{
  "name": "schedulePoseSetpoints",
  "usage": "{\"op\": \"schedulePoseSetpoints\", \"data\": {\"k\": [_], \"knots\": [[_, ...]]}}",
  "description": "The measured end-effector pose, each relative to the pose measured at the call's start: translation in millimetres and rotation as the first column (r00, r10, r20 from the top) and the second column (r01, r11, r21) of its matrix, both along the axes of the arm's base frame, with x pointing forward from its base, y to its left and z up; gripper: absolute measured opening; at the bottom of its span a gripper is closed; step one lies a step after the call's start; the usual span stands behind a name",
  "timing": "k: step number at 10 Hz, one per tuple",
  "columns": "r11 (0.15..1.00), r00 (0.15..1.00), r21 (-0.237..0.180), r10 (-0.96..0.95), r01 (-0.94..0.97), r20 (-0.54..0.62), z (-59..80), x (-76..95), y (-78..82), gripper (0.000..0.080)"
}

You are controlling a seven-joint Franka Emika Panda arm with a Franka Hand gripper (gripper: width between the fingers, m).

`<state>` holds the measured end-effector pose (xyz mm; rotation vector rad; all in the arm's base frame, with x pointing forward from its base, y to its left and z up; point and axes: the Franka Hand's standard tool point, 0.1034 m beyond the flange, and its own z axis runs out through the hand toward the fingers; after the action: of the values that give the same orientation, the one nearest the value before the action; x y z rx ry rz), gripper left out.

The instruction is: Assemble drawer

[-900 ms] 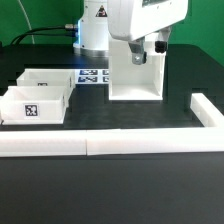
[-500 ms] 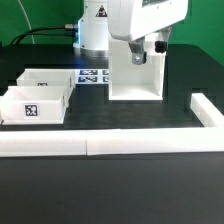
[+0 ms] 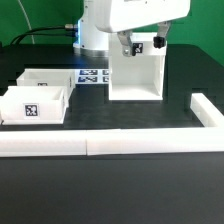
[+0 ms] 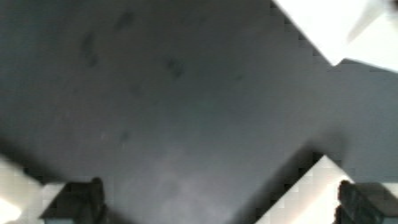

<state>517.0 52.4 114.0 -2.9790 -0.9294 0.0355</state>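
The white cabinet shell (image 3: 135, 76) stands upright at the middle of the table, its open side facing the exterior view's front. Two small open-topped white trays (image 3: 46, 80) (image 3: 33, 106) sit side by side to the exterior view's left, each with a square tag. My gripper (image 3: 140, 47) hangs in front of the shell's upper part, open and empty. In the wrist view my gripper (image 4: 217, 205) shows dark fingertips (image 4: 71, 203) wide apart over the dark table, with nothing between them. A white corner of the shell (image 4: 350, 28) shows at the picture's edge.
The marker board (image 3: 92, 76) lies flat behind the trays. A long low white border bar (image 3: 100, 146) runs along the front, and another (image 3: 207, 110) turns back at the exterior view's right. The robot base stands behind the shell.
My arm has shifted a little at the same height, turning the gripper. The shell and the trays have not moved.
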Motion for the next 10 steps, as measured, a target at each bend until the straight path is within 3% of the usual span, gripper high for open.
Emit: {"op": "schedulePoseSetpoints", "data": {"k": [2, 7, 10], "knots": [[0.979, 0.974, 0.004, -0.204, 0.205, -0.094, 5.6, -21.8, 7.1, 0.065], [0.978, 0.974, 0.007, -0.208, 0.209, -0.092, 5.7, -21.6, 7.2, 0.065], [0.894, 0.893, -0.01, -0.448, 0.448, -0.036, 16.5, -57.3, 20.5, 0.065]]}}
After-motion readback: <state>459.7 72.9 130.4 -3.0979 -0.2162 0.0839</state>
